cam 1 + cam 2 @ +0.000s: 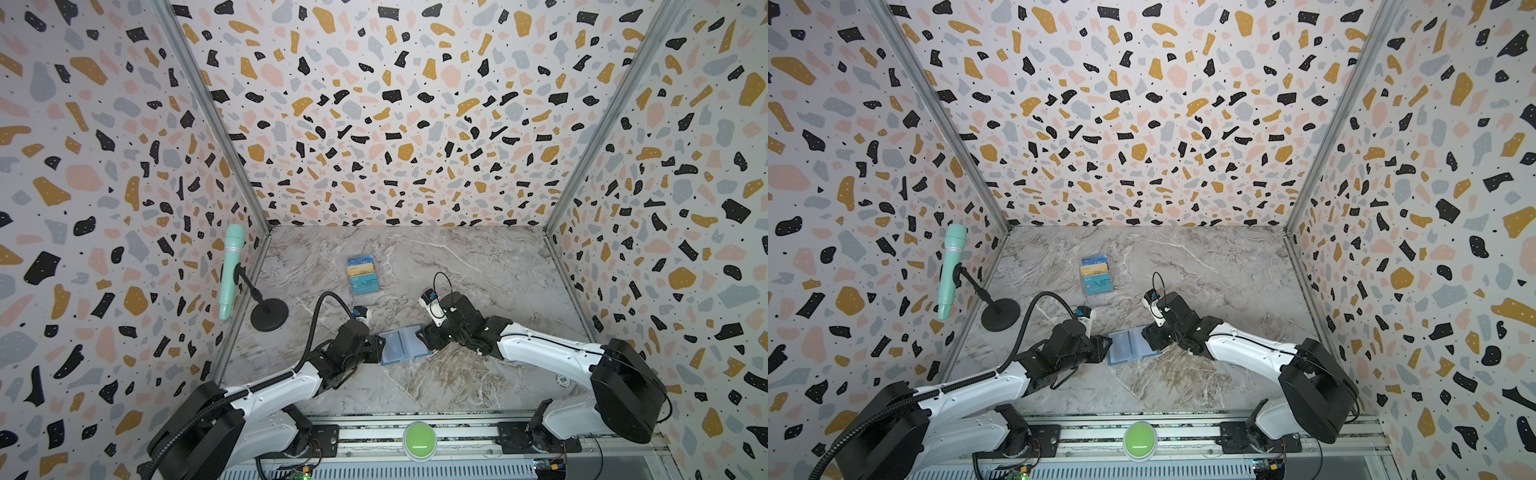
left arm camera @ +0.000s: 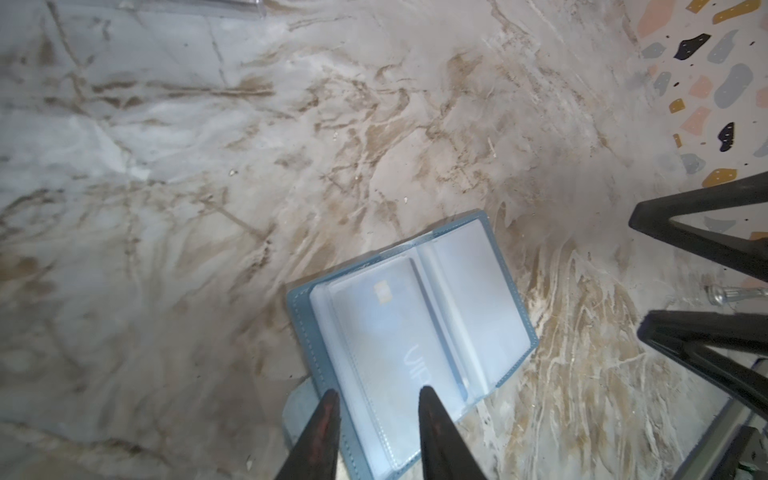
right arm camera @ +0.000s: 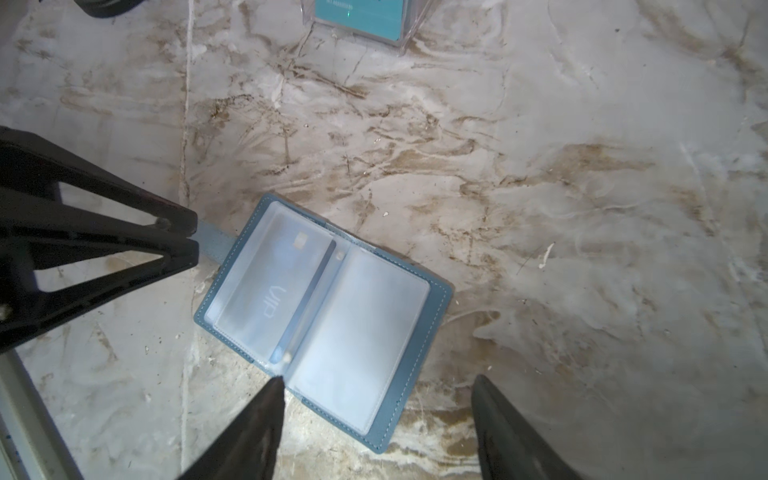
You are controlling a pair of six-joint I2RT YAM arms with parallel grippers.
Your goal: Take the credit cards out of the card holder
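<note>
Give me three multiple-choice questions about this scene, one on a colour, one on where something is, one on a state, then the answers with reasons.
1. The microphone is: A red; B mint green; C black.
2. The card holder lies: A on the microphone; B lifted in the air; C on the marble table between the left claw and the right claw.
3. The card holder is: A snapped shut; B open, a VIP card inside; C standing on edge.
Answers: B, its body is mint green; C, it lies flat on the marble, a claw at each side; B, the wrist views show it spread flat, the card inside.
</note>
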